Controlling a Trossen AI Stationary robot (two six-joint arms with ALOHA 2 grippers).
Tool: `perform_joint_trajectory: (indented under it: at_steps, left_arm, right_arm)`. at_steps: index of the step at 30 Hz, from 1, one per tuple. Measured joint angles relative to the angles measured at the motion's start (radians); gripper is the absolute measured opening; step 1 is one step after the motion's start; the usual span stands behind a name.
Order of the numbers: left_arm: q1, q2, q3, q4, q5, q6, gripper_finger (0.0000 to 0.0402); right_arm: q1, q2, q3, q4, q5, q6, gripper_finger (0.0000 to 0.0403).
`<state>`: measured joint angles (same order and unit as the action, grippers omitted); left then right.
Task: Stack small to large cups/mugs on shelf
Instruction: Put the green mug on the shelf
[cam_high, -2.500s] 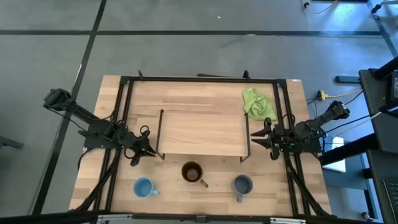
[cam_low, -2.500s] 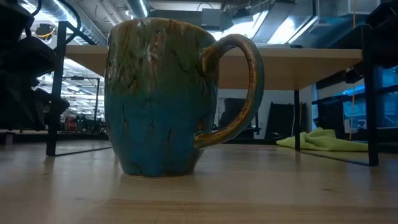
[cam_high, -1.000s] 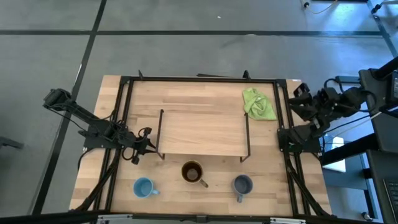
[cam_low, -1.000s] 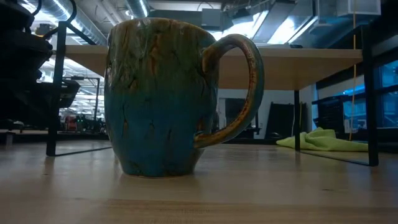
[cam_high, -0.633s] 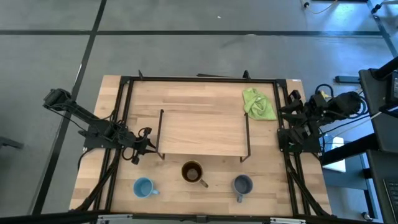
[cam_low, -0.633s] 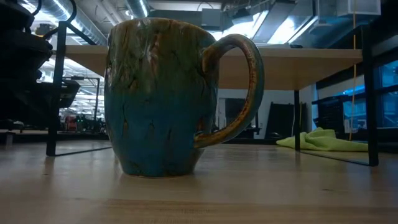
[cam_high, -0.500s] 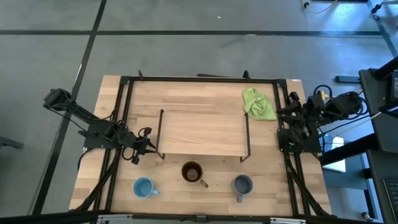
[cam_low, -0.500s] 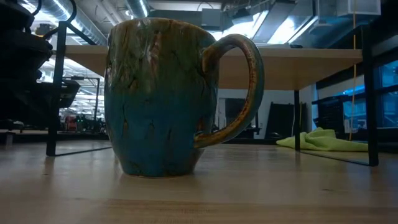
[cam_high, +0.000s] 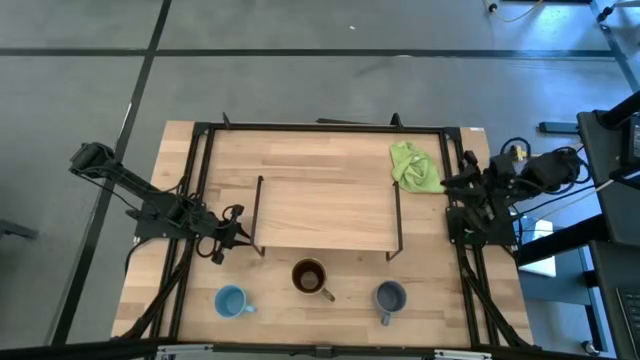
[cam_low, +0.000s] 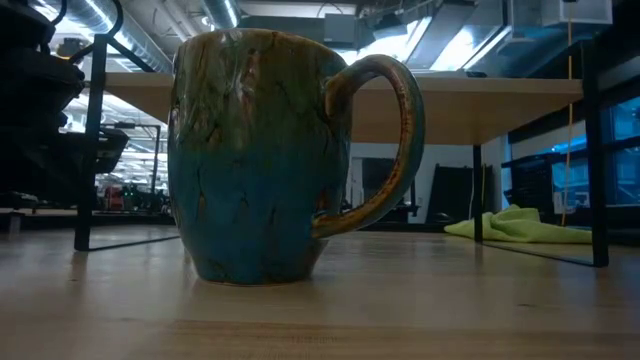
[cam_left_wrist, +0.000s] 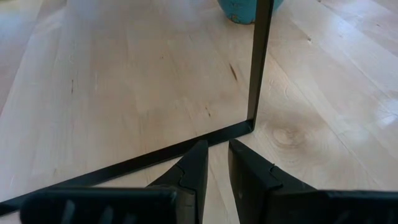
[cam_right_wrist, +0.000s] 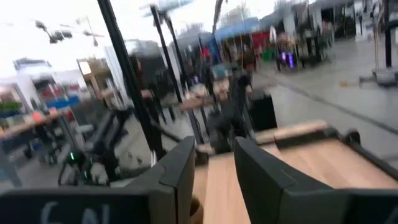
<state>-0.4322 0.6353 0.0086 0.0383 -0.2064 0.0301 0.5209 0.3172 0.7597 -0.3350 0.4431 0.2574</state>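
Three mugs are counted — brown (cam_high: 309, 277), light blue (cam_high: 230, 300), grey-blue (cam_high: 389, 296) — plus one shelf (cam_high: 325, 212), one cloth (cam_high: 414, 167), two grippers — left (cam_high: 216, 254), right (cam_high: 446, 185)

Three mugs stand upright in a row along the table's front edge, none on the shelf (cam_high: 325, 212). The light blue mug (cam_high: 230, 300) is nearest the front left corner, handle pointing right. The brown mug (cam_high: 309, 277), glossy dark inside, stands at the middle, just before the shelf's front edge. The dark grey-blue mug (cam_high: 389, 296) stands toward the front right corner. The shelf, light wood with thin black end frames, sits mid-table.
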Motion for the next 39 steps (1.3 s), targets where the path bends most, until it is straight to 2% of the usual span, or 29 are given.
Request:
perform_joint_trajectory:
  at_steps: [4, 9, 14, 23, 29, 39]
  left_arm:
    - [0.0, 0.0, 0.0, 0.0, 0.0, 0.0, 0.0059]
    - [0.0, 0.0, 0.0, 0.0, 0.0, 0.0, 0.0059]
    - [0.0, 0.0, 0.0, 0.0, 0.0, 0.0, 0.0059]
    - [0.0, 0.0, 0.0, 0.0, 0.0, 0.0, 0.0059]
    - [0.0, 0.0, 0.0, 0.0, -0.001, 0.0, 0.0059]
    - [0.0, 0.0, 0.0, 0.0, 0.002, 0.0, 0.0059]
  right_arm:
    - [0.0, 0.012, 0.002, 0.017, 0.015, 0.034, 0.0116]
    - [0.0, 0.012, 0.002, 0.029, 0.001, -0.053, 0.0116]
    - [0.0, 0.013, 0.001, 0.026, 0.0, -0.052, 0.0116]
    - [0.0, 0.013, 0.001, 0.056, 0.0, 0.024, 0.0116]
    - [0.0, 0.013, 0.001, 0.07, 0.129, 0.056, 0.0116]
    - [0.0, 0.015, 0.001, 0.093, 0.132, 0.131, 0.0116]
